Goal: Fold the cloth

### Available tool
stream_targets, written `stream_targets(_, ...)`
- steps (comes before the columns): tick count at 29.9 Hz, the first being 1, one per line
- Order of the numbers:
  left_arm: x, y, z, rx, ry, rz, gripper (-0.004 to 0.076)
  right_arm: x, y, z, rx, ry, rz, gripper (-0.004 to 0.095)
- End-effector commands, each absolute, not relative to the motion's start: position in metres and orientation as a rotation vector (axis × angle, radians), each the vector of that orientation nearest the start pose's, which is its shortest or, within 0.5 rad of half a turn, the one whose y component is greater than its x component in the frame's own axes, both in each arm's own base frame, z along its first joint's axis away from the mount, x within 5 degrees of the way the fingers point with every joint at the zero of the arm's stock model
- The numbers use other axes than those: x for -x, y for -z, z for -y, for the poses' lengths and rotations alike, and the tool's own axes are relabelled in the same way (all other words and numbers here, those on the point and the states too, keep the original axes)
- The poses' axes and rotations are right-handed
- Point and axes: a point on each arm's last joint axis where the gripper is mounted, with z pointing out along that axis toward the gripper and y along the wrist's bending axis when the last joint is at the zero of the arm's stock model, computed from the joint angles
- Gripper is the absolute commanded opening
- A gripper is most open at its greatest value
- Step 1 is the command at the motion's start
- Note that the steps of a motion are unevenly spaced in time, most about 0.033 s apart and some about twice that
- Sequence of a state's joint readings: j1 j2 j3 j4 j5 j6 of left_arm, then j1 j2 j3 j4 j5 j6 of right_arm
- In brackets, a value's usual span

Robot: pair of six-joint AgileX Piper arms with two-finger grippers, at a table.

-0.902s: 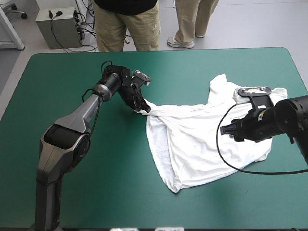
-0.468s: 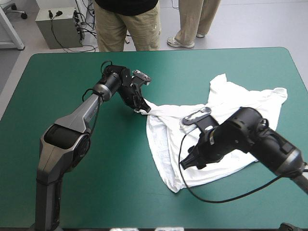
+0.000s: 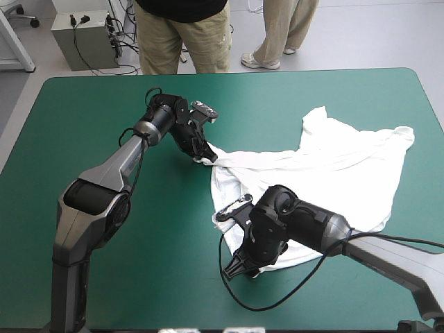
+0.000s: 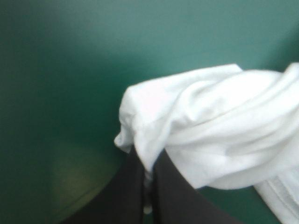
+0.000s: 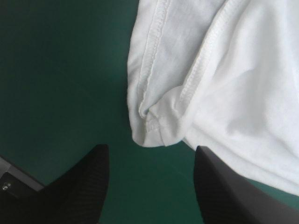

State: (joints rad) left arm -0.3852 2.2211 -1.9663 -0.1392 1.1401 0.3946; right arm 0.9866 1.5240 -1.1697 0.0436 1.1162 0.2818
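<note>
1. We see the white T-shirt (image 3: 326,173) lying loosely spread and rumpled on the teal-green cover (image 3: 90,111), with far more bare cover to the T-shirt's left than to its right.
2. At the T-shirt's far left corner, the left gripper (image 3: 206,158) has its black fingers all but closed on a bunched bit of fabric, which runs from there as a narrow twisted band.
3. At the T-shirt's near left corner, the right gripper (image 3: 239,267) has its fingers wide apart and holds nothing.
4. In the right wrist view, the T-shirt's stitched hem corner sits just ahead of the gap between those fingers, touching neither.
</note>
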Motion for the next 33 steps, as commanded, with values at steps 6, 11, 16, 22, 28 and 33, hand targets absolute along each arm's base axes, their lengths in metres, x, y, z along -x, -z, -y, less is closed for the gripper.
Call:
stream_targets(6,-0.433,-0.240,0.189,-1.020,0.203,-2.649,-0.0009,-0.156,-0.259,-0.244,0.968,-0.342,-2.730,0.0515)
stream_targets(11,-0.435,-0.240,0.182,-0.997,0.206,-2.656,-0.0009,-0.155,-0.229,-0.243,0.962,-0.286,-2.796,0.0513)
stream_targets(16,-0.438,-0.240,0.176,-0.972,0.218,-2.663,-0.0009,-0.161,-0.202,-0.252,0.971,-0.248,-2.834,0.0510)
stream_targets(22,-0.438,-0.241,0.175,-0.950,0.262,-2.670,-0.0009,-0.162,-0.191,-0.253,0.984,-0.207,-2.870,0.0001)
stream_targets(28,-0.434,-0.245,0.174,-0.953,0.274,-2.697,-0.0009,-0.167,-0.195,-0.246,0.925,-0.165,-2.881,-0.0017)
stream_targets(33,-0.424,-0.275,0.167,-0.906,0.280,-2.675,-0.0009,-0.188,-0.235,-0.216,0.706,-0.186,-2.805,-0.0017)
